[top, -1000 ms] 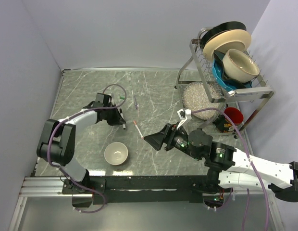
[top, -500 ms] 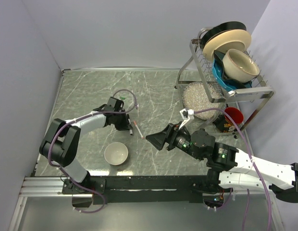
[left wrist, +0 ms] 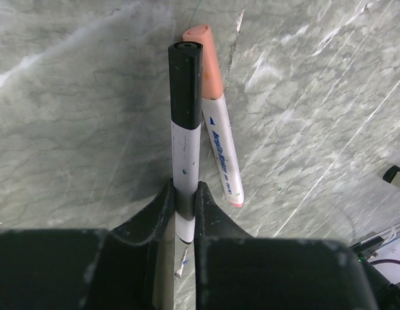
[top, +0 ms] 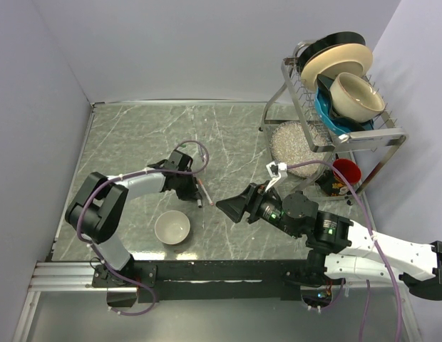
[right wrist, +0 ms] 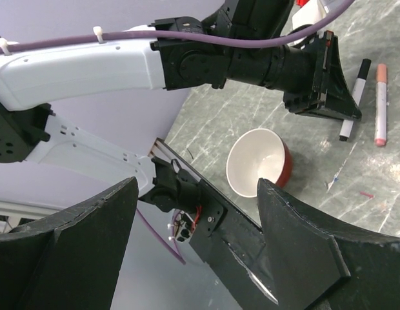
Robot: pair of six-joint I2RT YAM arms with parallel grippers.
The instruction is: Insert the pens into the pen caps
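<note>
My left gripper (left wrist: 185, 197) is shut on a white pen whose black cap (left wrist: 185, 84) points away from the camera, held just over the marble table. A second white pen with an orange-red cap (left wrist: 216, 129) lies on the table right beside it, almost parallel. In the top view the left gripper (top: 194, 191) is at the table's middle, with the red pen (top: 204, 189) at its right side. My right gripper (top: 224, 206) is open and empty, a short way right of both pens. The right wrist view shows the black-capped pen (right wrist: 352, 97) and the red pen (right wrist: 380, 103). A small green piece, maybe a pen or cap, lies on the table behind the left gripper.
A white bowl with a red outside (top: 172, 228) stands near the front, also in the right wrist view (right wrist: 259, 161). A dish rack (top: 335, 107) with plates and bowls stands at the back right, a jar of white granules (top: 292, 142) and a red cup (top: 345, 171) under it.
My left gripper has moved right and nearer with the black-capped pen in it, ending right beside the red pen. The right gripper has barely moved.
</note>
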